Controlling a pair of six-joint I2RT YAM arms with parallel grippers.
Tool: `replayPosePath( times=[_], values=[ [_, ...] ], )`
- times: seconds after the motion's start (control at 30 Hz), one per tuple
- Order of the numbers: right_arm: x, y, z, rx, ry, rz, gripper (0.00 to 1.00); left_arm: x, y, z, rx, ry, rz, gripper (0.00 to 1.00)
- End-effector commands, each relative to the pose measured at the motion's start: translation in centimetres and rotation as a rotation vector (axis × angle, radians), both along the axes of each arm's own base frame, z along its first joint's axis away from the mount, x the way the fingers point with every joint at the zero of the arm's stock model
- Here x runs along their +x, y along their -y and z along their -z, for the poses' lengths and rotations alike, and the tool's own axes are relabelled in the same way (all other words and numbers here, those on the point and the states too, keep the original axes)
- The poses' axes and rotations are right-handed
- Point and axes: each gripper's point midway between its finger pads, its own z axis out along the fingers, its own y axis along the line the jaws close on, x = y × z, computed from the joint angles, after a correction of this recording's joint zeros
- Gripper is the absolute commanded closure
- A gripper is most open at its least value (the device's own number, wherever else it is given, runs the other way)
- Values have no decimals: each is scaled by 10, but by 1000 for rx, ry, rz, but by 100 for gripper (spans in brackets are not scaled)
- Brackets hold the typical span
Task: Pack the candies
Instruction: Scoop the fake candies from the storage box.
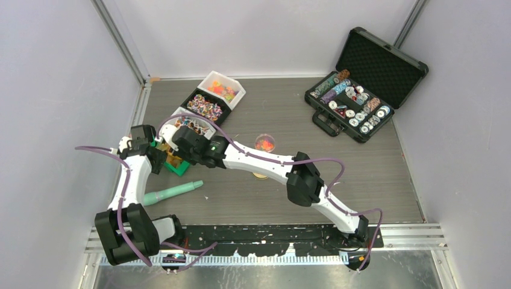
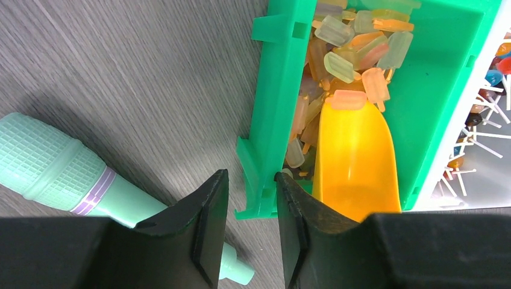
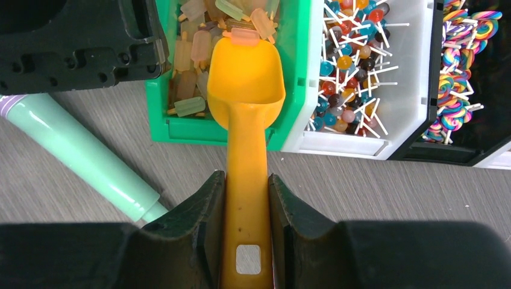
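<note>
At the far left a mint-green bottle (image 2: pixel 60 171) lies on its side on the table (image 2: pixel 132 66). Next to it my left gripper (image 2: pixel 250 180) has its jaws on either side of the near wall of the green bin (image 2: pixel 268 108). They stand narrowly apart, and I cannot tell whether they really pinch the wall. Inside this bin are pale candies (image 2: pixel 346 36) shaped like small ice lollies, piled toward the left side. The bowl of the orange scoop (image 3: pixel 247 84) rests in the bin, and one pink candy sits at its front lip. My right gripper (image 3: pixel 247 180) has its jaws closed tight on the scoop handle, just outside the bin. To the right, touching the green bin, a white bin (image 3: pixel 416 90) holds round lollipops on white sticks. After it a black bin (image 3: pixel 449 153) holds striped swirl lollipops. More to the right a small round cup (image 1: pixel 264 142) with bright candies stands alone on the table. An open black case (image 1: pixel 385 60) of chips lies well apart at the far right.
</note>
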Motion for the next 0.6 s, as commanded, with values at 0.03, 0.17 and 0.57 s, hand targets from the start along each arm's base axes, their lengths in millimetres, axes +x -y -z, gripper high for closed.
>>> replayPosePath(
  times=[0.03,0.17,0.57],
  values=[
    [9,-12,-14,101,62,34,100,-11,-2,13,1,-51,-13,64],
    [9,-14,-17,146,78,38,100,-12,-2,13,1,-56,-15,65],
    [11,-11,-18,228,108,70,100,-14,-3,14,4,-59,-18,66]
  ],
)
